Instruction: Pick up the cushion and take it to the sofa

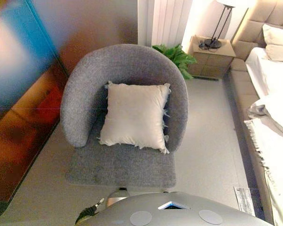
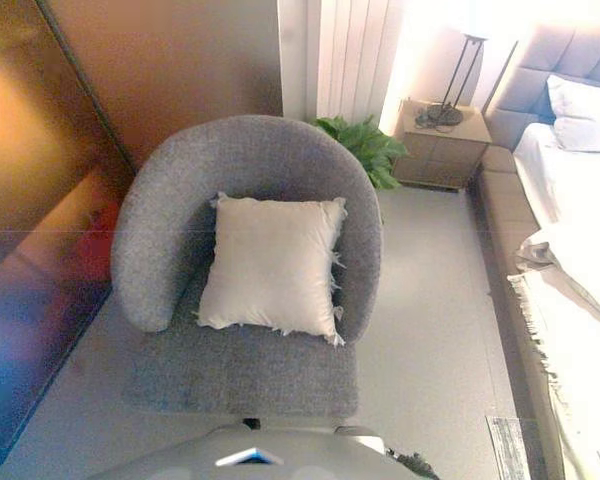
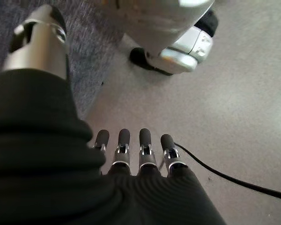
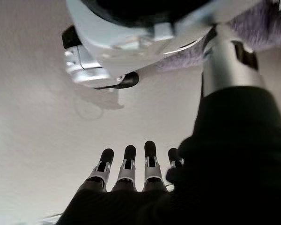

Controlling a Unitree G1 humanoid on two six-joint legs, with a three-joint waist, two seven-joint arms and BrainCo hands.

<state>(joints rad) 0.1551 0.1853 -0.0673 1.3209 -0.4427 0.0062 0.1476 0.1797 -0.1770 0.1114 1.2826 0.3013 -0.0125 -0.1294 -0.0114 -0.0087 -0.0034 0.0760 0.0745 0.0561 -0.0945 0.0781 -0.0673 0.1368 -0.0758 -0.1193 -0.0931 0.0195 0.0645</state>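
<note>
A cream square cushion (image 1: 136, 116) with fringed edges leans against the back of a grey round-backed armchair (image 1: 125, 162), also seen in the right eye view (image 2: 271, 263). My left hand (image 3: 131, 154) hangs low beside my body, fingers straight and empty, above the floor by the chair's edge. My right hand (image 4: 131, 171) also hangs low with straight fingers, holding nothing. Neither hand is near the cushion.
A bed with white bedding (image 1: 273, 117) lies at the right. A wooden nightstand (image 1: 211, 59) with a lamp stands at the back, a green plant (image 1: 177, 55) behind the chair. A dark glossy panel (image 1: 19, 117) runs along the left. Open floor (image 1: 207, 141) lies between chair and bed.
</note>
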